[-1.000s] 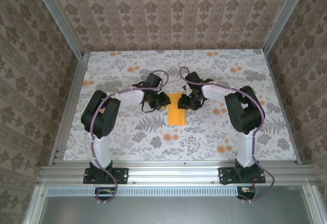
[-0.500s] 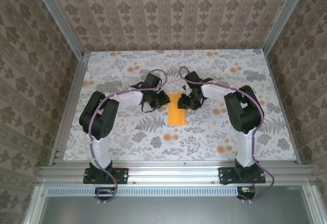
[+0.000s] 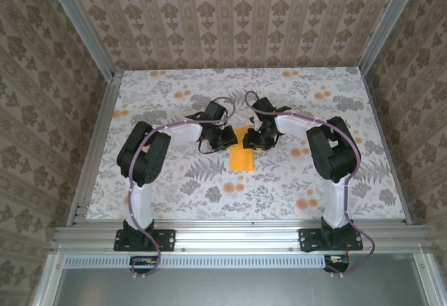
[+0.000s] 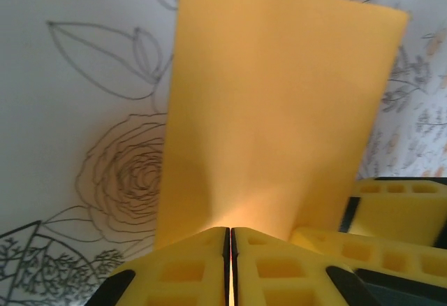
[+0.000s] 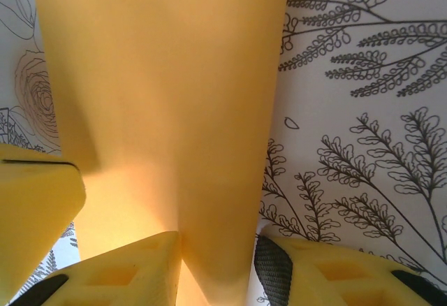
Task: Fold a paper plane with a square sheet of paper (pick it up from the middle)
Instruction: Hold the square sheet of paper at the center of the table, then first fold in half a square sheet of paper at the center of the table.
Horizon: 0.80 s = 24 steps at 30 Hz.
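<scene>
The square sheet of paper (image 3: 242,158) lies folded into a narrow orange-yellow rectangle at the middle of the table, its far end between the two grippers. My left gripper (image 3: 228,138) is at its left edge. In the left wrist view its yellow jaws (image 4: 230,230) meet on the near edge of the paper (image 4: 279,110), which rises up to them. My right gripper (image 3: 253,138) is at the paper's right side. Its fingers (image 5: 220,250) stand apart with a raised ridge of the paper (image 5: 160,75) between them, close to the left finger (image 5: 133,271).
The flower-print tablecloth (image 3: 174,180) runs out on all sides of the paper. Aluminium rails (image 3: 237,236) edge the table and patterned walls close it in. The left gripper's finger (image 5: 35,201) stands close beside the right one.
The left arm has moved right, up to the paper's edge, and its jaws have closed. The right gripper and the paper have stayed put.
</scene>
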Each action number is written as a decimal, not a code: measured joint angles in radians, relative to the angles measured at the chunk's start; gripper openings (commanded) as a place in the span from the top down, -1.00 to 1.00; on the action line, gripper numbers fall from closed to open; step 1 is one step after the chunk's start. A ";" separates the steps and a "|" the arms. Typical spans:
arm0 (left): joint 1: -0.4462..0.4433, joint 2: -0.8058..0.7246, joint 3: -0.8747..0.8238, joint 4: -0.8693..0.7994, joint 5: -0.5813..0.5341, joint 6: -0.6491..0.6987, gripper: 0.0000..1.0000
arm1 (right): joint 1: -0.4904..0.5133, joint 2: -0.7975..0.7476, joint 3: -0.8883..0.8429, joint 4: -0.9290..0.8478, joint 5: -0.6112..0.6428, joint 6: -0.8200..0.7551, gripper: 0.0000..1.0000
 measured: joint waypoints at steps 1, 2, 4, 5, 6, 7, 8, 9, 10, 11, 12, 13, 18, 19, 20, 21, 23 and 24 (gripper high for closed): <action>0.000 0.006 0.003 -0.012 -0.001 0.004 0.79 | 0.000 0.000 0.000 0.000 0.000 0.000 0.17; 0.000 0.011 0.004 -0.022 -0.002 0.007 0.80 | 0.000 0.000 0.000 0.000 0.000 0.000 0.17; 0.001 0.013 0.014 -0.036 -0.004 0.012 0.81 | 0.000 0.000 0.000 0.000 0.000 0.000 0.17; 0.000 0.015 0.019 -0.045 -0.005 0.015 0.81 | 0.000 0.000 0.000 0.000 0.000 0.000 0.17; 0.000 0.018 0.021 -0.050 -0.005 0.017 0.81 | 0.000 0.000 0.000 0.000 0.000 0.000 0.17; 0.001 0.019 0.026 -0.058 -0.005 0.019 0.83 | 0.000 -0.001 0.000 0.000 0.000 0.000 0.16; 0.000 0.022 0.032 -0.066 -0.005 0.023 0.84 | 0.000 -0.003 0.002 0.001 -0.001 0.000 0.14; 0.000 0.023 0.034 -0.069 -0.006 0.026 0.84 | 0.000 -0.006 0.003 0.000 -0.004 0.000 0.11; 0.000 0.023 0.034 -0.071 -0.006 0.029 0.84 | 0.000 -0.009 0.008 -0.003 -0.008 0.001 0.09; 0.000 0.023 0.033 -0.071 -0.006 0.032 0.85 | -0.002 -0.012 0.010 -0.005 -0.016 0.001 0.07; 0.000 0.023 0.031 -0.069 -0.006 0.034 0.86 | -0.003 -0.015 0.011 -0.006 -0.022 0.001 0.04; 0.000 0.023 0.025 -0.065 -0.005 0.038 0.86 | -0.005 -0.019 0.011 -0.006 -0.031 0.002 0.02; 0.001 0.016 0.004 -0.039 -0.003 0.052 0.86 | -0.022 -0.056 0.000 -0.005 -0.040 0.004 0.00; 0.001 0.016 0.002 -0.035 -0.003 0.053 0.87 | -0.029 -0.078 -0.010 0.001 -0.041 0.006 0.03; 0.001 0.015 -0.001 -0.033 -0.003 0.055 0.86 | -0.034 -0.103 -0.023 0.010 -0.042 0.008 0.09; 0.001 0.015 -0.002 -0.030 -0.003 0.056 0.87 | -0.038 -0.129 -0.033 0.018 -0.047 0.011 0.14; 0.002 0.015 -0.002 -0.030 -0.003 0.062 0.87 | -0.041 -0.176 -0.052 0.047 -0.064 0.027 0.23; 0.002 0.015 -0.002 -0.030 -0.003 0.064 0.87 | -0.039 -0.191 -0.059 0.064 -0.076 0.035 0.27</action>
